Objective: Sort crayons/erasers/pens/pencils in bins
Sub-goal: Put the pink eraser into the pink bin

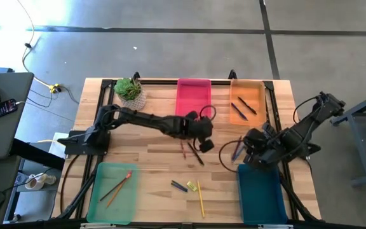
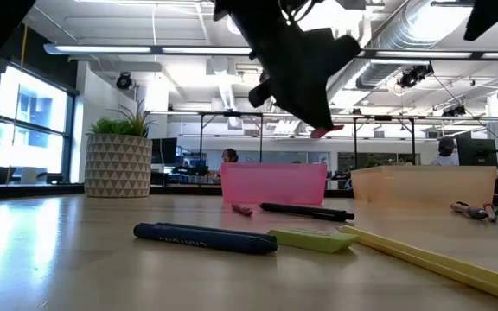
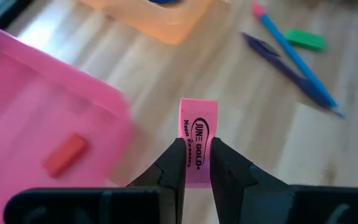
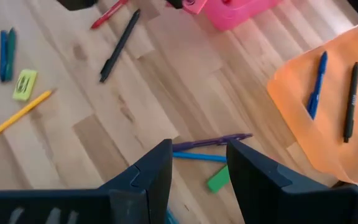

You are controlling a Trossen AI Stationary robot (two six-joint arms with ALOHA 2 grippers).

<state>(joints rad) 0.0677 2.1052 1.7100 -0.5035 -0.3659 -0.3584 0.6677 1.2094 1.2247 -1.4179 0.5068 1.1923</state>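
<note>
Pinching a pink eraser [image 3: 198, 121] in the left gripper [image 3: 196, 149], fingers pressed onto its lower half, printed face showing, long axis running on past the fingertips. Hanging above the table just off the pink bin [image 3: 17, 93], at that bin's near front corner, not yet over it. Judging by the left wrist view, needs only a short carry sideways across the bin's wall to get above the floor, where a red eraser [image 3: 65, 154] already lies. Far nearer the pink bin than the right gripper [image 4: 197, 155], which waits well away from that bin, jaws spread, over a purple pen [image 4: 210, 142], a blue pencil [image 4: 197, 157] and a green eraser [image 4: 217, 179]. From above, no sight of the held eraser, covered by the gripper body. From table height, only a small pinkish tip under the dark gripper, height above the bin's rim hard to judge. Near wall of the pink bin blurred in the left wrist view.
</note>
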